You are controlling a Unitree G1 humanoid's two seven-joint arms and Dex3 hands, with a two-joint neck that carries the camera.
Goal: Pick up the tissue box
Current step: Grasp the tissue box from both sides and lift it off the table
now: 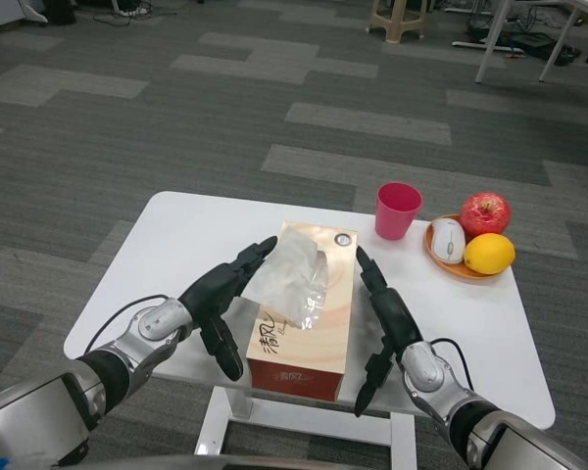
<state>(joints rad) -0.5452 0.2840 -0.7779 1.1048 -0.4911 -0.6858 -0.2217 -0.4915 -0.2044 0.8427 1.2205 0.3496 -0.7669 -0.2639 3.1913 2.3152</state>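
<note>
The orange tissue box (325,311) lies lengthwise in the middle of the white table (176,235), a crumpled white tissue (289,279) sticking out of its top. My left hand (219,299) lies along the box's left side, its fingers stretched out and reaching up to the tissue. Along the box's right side lies my right hand (384,311), flat, fingers straight, touching it or a hair away. The box stands on the table between the two hands.
A pink cup (398,211) stands just behind and to the right of the box. Farther right, an orange plate (451,266) holds a red apple (486,212), a lemon (490,254) and a white mouse (448,239). The box's near end is at the table's front edge.
</note>
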